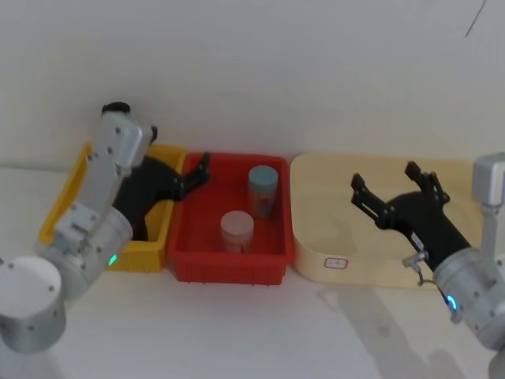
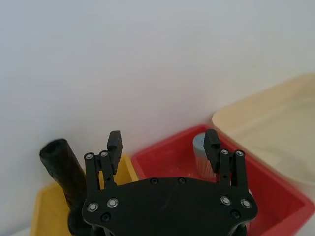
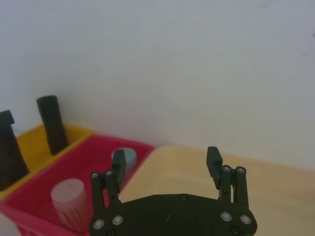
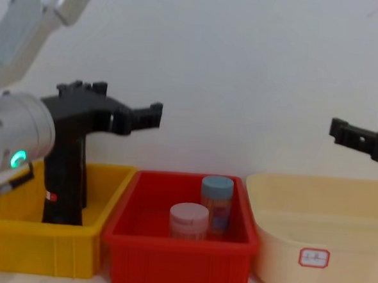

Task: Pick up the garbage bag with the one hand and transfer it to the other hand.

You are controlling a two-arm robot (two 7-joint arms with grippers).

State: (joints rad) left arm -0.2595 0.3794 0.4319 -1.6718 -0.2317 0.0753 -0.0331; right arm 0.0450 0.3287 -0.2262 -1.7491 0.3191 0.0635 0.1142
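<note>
A: Entry one. Left gripper (image 2: 163,141), jaw state?

B: Spread wide, nothing between the fingers (image 2: 114,142). In the head view it sits above the edge shared by the yellow bin (image 1: 146,257) and the red bin (image 1: 229,267), with the fingertips pointing toward the red one.

A: Location of the garbage bag?

B: The garbage bag (image 4: 64,185) stands upright in the yellow bin, with a small red mark low on its side. From the chest view the left gripper's black body is in front of the bag's upper part. In the left wrist view the roll lies just beside the gripper, outside one finger and not between the pair, so it is not held. Cannot tell whether the gripper body touches it.

A: Right gripper?

B: The right gripper (image 1: 384,178) hovers above the cream tub (image 1: 379,272). Its jaws are spread wide and empty, touching nothing. It is well apart from the bag, with the red bin between them.

A: Contents of the red bin?

B: Two jars, both upright. The blue-capped jar (image 1: 263,189) is toward the back and the pale-capped jar (image 1: 237,230) is nearer the front. They are close together, contact unclear.
</note>
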